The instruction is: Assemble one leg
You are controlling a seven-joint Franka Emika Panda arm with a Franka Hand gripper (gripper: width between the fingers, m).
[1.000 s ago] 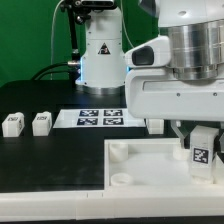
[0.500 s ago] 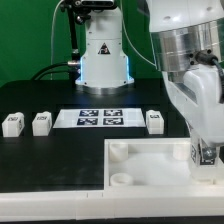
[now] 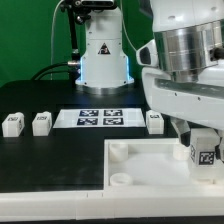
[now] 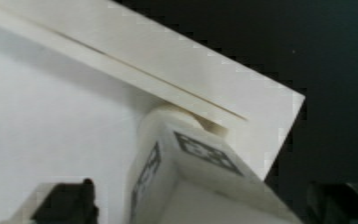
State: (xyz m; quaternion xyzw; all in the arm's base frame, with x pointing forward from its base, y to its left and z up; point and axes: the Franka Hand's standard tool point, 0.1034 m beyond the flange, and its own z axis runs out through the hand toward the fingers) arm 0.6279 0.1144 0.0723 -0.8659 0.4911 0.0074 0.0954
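While the arm hung low over the black table (image 3: 50, 150), the gripper (image 3: 203, 148) straddled the leg (image 3: 205, 156). The leg stood upright at about four o'clock in the exterior view, its black-and-white tag turned to the camera. Its foot met the large white panel (image 3: 150, 165) near that panel's front edge. In the wrist view the leg (image 4: 185, 165) rose between two dark fingers (image 4: 66, 200), its end set against the panel (image 4: 51, 110) close to a corner. A pale strip seemed to show between one finger and the leg, so I could not tell whether the tool was clenched on it or released.

Two round sockets (image 3: 118, 150) sat along the panel's nine o'clock side. The marker board (image 3: 100, 117) lay beyond the panel at twelve o'clock. Three spare legs (image 3: 12, 124) lay in line with the board: two well out at nine o'clock and one just beside its three o'clock end.
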